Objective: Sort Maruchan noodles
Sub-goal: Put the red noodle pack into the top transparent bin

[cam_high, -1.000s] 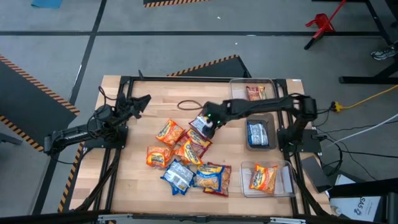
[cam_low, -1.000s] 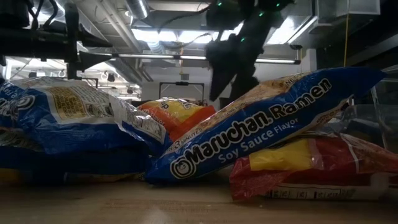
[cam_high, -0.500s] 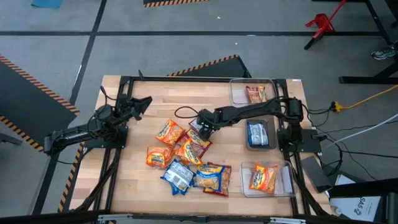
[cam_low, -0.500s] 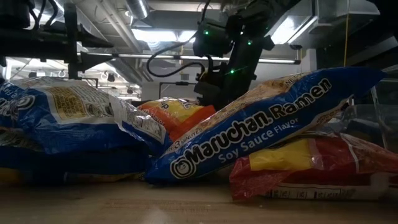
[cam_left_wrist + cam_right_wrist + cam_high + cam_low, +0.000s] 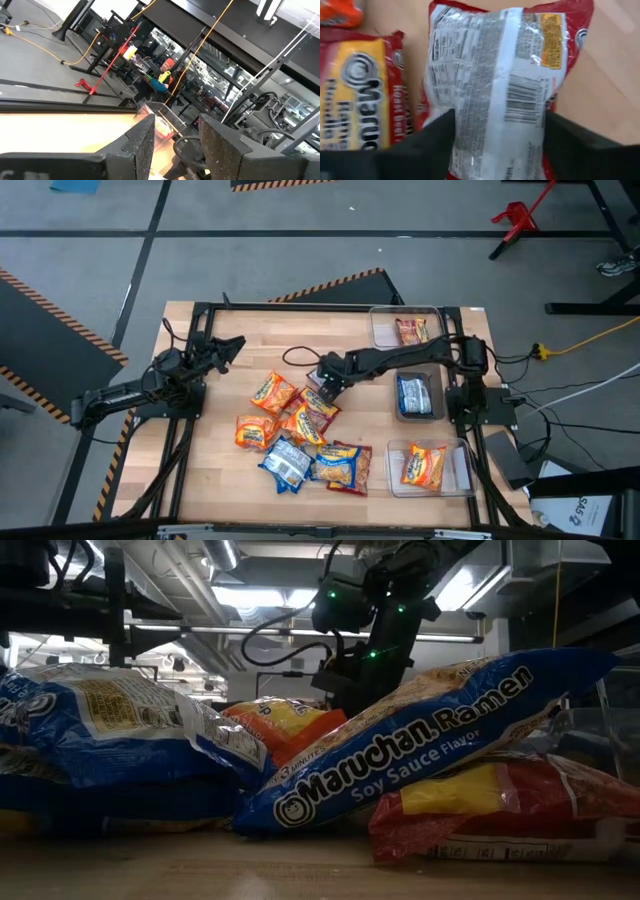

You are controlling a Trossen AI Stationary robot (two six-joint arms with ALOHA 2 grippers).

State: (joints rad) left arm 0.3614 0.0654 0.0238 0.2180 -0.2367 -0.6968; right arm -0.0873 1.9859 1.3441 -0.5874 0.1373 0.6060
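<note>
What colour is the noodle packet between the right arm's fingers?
Dark red edges with a white printed back, face down: the packet shows best in the right wrist view.

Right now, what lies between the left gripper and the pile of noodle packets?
In the high view, only bare wooden table lies between the left gripper and the nearest orange packet.

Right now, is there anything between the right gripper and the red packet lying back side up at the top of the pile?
Nothing visible does. The right gripper is down on the red packet, one finger on each side of it. The neighbouring red packet lies beside it, not across it. The left gripper waits apart.
</note>
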